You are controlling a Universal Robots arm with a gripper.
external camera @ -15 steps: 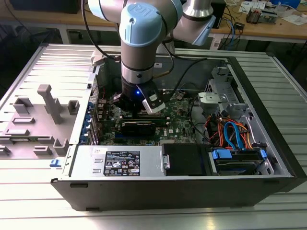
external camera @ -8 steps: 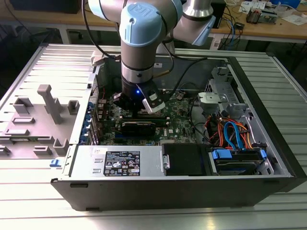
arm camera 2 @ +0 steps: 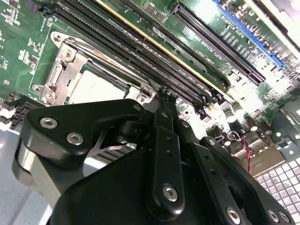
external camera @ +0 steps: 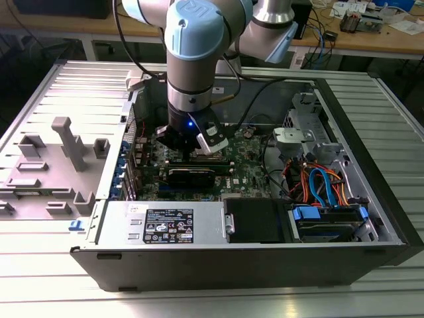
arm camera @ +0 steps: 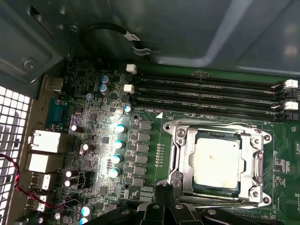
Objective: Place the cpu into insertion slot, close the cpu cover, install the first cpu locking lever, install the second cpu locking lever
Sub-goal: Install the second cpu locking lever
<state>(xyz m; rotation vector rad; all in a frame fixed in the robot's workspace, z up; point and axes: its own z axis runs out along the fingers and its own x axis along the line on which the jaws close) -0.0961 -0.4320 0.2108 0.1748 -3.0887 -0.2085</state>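
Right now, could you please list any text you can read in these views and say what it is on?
Power supply label: print too small to read.
Motherboard lettering: mostly too blurred to read.
Cable tag: unreadable.
Robot arm logo: "UR".

I see a ribbed grey metal table [external camera: 40, 278] carrying the open computer case [external camera: 252, 262], which lies flat on it. Beside the case, on the exterior view's left, a grey parts holder with raised blocks rests on the same surface.
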